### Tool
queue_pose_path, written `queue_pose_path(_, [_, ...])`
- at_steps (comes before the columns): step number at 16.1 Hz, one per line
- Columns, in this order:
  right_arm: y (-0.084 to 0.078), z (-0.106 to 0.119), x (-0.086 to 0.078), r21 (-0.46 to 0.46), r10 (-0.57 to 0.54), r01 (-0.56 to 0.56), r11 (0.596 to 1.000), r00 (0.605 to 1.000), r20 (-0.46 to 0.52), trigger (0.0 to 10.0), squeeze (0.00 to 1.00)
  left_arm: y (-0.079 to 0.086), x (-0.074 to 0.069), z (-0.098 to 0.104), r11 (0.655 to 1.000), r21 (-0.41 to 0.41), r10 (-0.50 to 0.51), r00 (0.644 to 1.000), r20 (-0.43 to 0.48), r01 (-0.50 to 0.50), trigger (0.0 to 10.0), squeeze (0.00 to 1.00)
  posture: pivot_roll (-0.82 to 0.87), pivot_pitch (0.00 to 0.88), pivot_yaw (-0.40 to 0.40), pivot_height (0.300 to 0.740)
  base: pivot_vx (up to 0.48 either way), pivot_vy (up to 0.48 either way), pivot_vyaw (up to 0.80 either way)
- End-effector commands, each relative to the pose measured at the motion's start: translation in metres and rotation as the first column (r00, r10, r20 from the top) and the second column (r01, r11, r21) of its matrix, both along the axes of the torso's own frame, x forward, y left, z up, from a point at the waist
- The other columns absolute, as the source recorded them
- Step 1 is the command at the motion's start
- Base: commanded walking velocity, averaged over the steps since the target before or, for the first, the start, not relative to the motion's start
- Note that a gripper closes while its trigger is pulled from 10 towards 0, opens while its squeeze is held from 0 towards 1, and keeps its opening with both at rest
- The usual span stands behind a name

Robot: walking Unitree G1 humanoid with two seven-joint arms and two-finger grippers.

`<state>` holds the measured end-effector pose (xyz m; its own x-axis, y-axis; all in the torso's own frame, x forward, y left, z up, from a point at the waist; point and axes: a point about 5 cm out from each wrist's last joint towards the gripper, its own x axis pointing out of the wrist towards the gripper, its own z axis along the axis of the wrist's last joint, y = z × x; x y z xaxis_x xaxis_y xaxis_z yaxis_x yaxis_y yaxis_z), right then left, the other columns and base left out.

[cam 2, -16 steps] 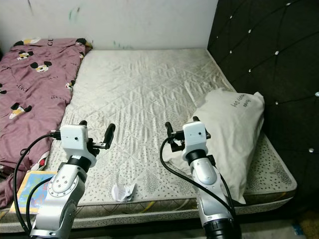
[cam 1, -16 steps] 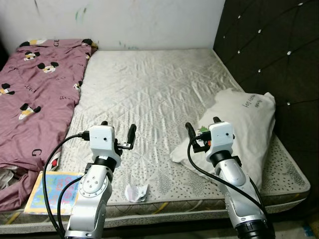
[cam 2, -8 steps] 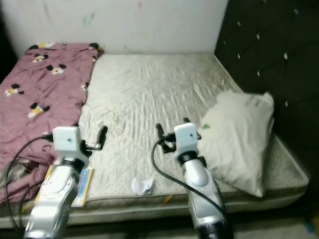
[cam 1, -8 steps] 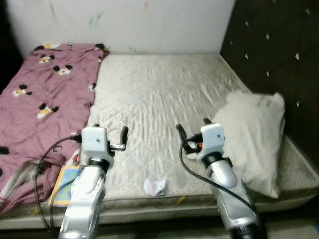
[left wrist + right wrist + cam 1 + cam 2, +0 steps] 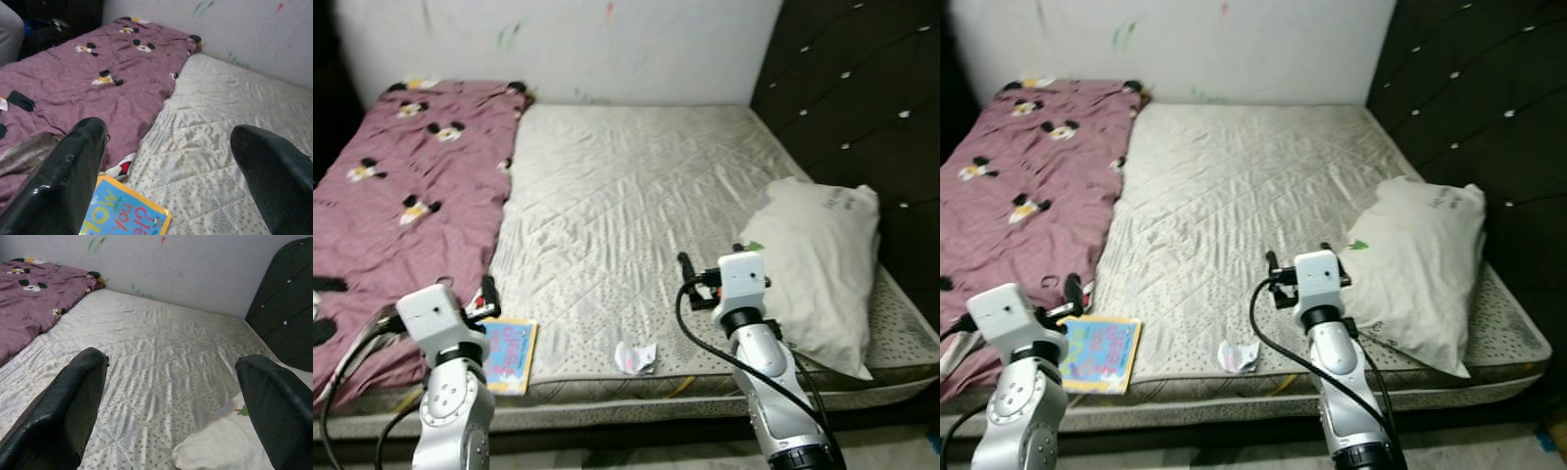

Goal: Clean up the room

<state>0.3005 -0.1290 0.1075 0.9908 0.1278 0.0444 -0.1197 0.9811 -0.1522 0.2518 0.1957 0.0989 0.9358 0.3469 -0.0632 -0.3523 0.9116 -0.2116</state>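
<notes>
— Two grippers over one bed. Any writing you can read?

— The book (image 5: pixel 124 215) shows "HOW" in yellow and "YOU" in red on blue; the cover is glossy and flat. It lies at the mattress's (image 5: pixel 636 186) near edge, touching the purple blanket (image 5: pixel 401 186). The pillow (image 5: pixel 822 264) carries small dark lettering, too small to read.

— Textures?

— Quilted diamond stitching on the mattress, speckled near the edge. The blanket is soft, printed with cartoon mice. A crumpled paper wad (image 5: pixel 635 357) sits near the front edge. The headboard (image 5: pixel 862 108) is dark, tufted and studded.

— Fingers?

— Left gripper (image 5: pixel 171 166) spread wide above the book; right gripper (image 5: pixel 171 396) spread wide beside the pillow, both holding nothing.
</notes>
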Motion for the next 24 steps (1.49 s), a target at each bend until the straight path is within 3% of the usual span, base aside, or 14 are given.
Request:
queue_pose_path(1, [0.000, 0.003, 0.000, -0.002, 0.005, -0.005, 1.000, 1.000, 0.018, 10.0, 0.00, 0.008, -0.007, 0.000, 1.000, 0.024, 0.009, 1.000, -0.012, -0.008, 10.0, 0.00, 0.02, 0.043, -0.020, 0.740, 0.000, 0.000, 0.00])
queue_pose_path(4, [-0.003, 0.006, 0.006, -0.013, -0.027, 0.028, 1.000, 0.999, 0.029, 10.0, 0.00, 0.003, 0.001, 0.007, 0.971, 0.182, -0.155, 0.988, -0.015, 0.155, 10.0, 0.00, 0.02, 0.043, -0.015, 0.740, 0.000, 0.000, 0.00])
queue_pose_path(5, [-0.002, 0.009, 0.008, 0.010, -0.025, 0.025, 1.000, 0.999, 0.023, 10.0, 0.00, -0.002, 0.011, 0.014, 0.952, 0.208, -0.233, 0.972, 0.005, 0.227, 10.0, 0.00, 0.02, 0.040, -0.013, 0.740, 0.000, 0.000, 0.00])
queue_pose_path(8, [-0.007, 0.017, 0.009, 0.061, -0.032, 0.030, 0.998, 0.999, 0.043, 10.0, 0.00, -0.009, 0.028, 0.033, 0.914, 0.310, -0.294, 0.954, 0.059, 0.263, 10.0, 0.00, 0.01, 0.038, -0.011, 0.740, 0.000, 0.000, 0.00])
queue_pose_path(9, [-0.011, 0.019, 0.007, 0.075, -0.049, 0.045, 0.996, 0.998, 0.044, 10.0, 0.00, -0.015, 0.028, 0.035, 0.920, 0.258, -0.319, 0.946, 0.059, 0.295, 10.0, 0.00, 0.00, 0.037, -0.011, 0.740, 0.000, 0.000, 0.00])
queue_pose_path(10, [-0.012, 0.020, 0.007, 0.088, -0.059, 0.056, 0.995, 0.998, 0.038, 10.0, 0.00, -0.017, 0.027, 0.035, 0.915, 0.264, -0.329, 0.943, 0.052, 0.304, 10.0, 0.00, -0.01, 0.036, -0.009, 0.740, 0.000, 0.000, 0.00])
queue_pose_path(12, [-0.015, 0.028, 0.005, 0.097, -0.072, 0.067, 0.993, 0.996, 0.048, 10.0, 0.00, -0.027, 0.022, 0.029, 0.896, 0.200, -0.418, 0.905, 0.078, 0.396, 10.0, 0.00, -0.03, 0.045, -0.004, 0.740, 0.000, 0.000, -0.80])
queue_pose_path(15, [-0.021, 0.028, 0.003, 0.091, -0.084, 0.080, 0.993, 0.995, 0.048, 10.0, 0.00, -0.031, 0.022, 0.029, 0.895, 0.207, -0.415, 0.907, 0.067, 0.395, 10.0, 0.00, -0.02, 0.068, 0.005, 0.740, 0.000, 0.000, -0.27])
queue_pose_path(16, [-0.023, 0.023, 0.002, 0.130, -0.111, 0.108, 0.986, 0.994, 0.014, 10.0, 0.00, -0.030, 0.019, 0.028, 0.900, 0.194, -0.408, 0.911, 0.062, 0.390, 10.0, 0.00, -0.01, 0.072, -0.001, 0.740, 0.000, 0.000, 0.00])
queue_pose_path(24, [-0.018, 0.027, -0.003, 0.122, -0.058, 0.058, 0.991, 0.998, 0.004, 10.0, 0.00, -0.031, 0.015, 0.027, 0.896, 0.203, -0.407, 0.913, 0.025, 0.394, 10.0, 0.00, -0.01, 0.142, 0.012, 0.740, 0.000, 0.000, 0.00])
